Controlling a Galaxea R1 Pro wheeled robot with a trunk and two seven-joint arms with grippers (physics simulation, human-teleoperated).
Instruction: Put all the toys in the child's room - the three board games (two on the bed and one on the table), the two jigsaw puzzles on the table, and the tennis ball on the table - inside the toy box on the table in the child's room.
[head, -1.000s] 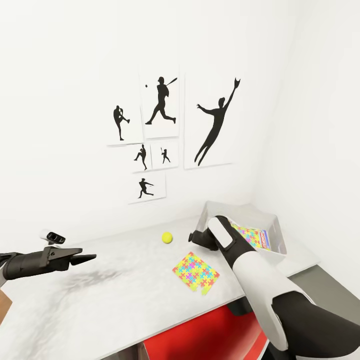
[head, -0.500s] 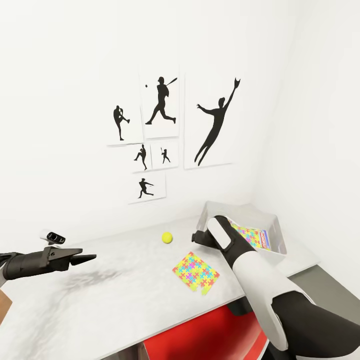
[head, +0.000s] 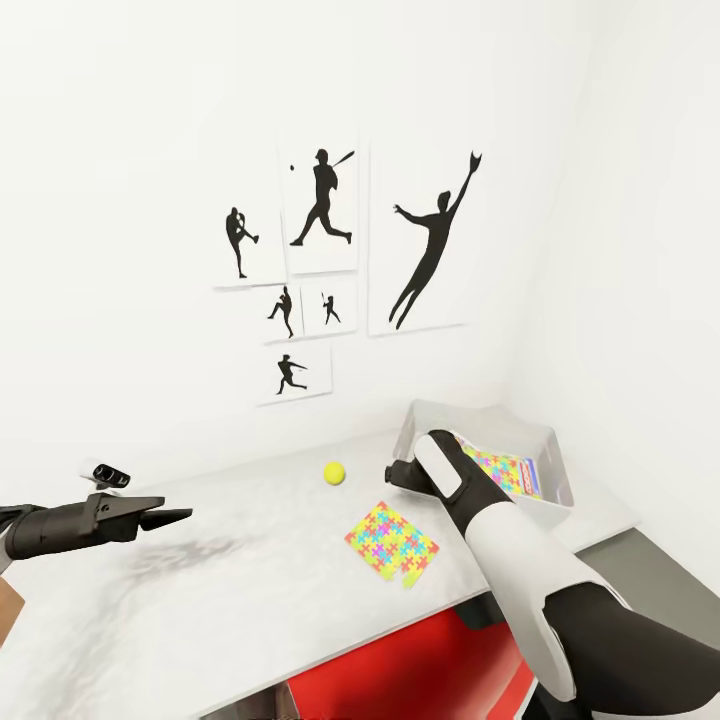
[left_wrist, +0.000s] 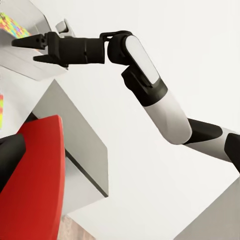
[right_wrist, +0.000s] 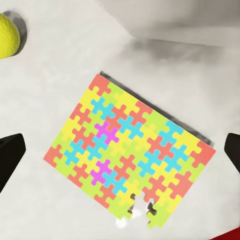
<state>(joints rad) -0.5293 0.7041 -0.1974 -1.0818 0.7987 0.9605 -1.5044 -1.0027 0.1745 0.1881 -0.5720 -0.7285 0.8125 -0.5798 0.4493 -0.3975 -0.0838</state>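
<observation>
Jaws of the right gripper (left_wrist: 24, 48) stand spread and empty above a jigsaw puzzle (right_wrist: 131, 159) lying flat on the pale surface (head: 250, 590). Near it rests the tennis ball (head: 334, 474). Behind the right arm, the toy box (head: 540, 445) holds colourful items against the wall. Off to the left, the left gripper (head: 170, 517) hovers over the surface; its jaws are parted.

table (head: 250, 590), puzzle (head: 392, 545), ball (head: 334, 474), toy box (head: 545, 460)
</observation>
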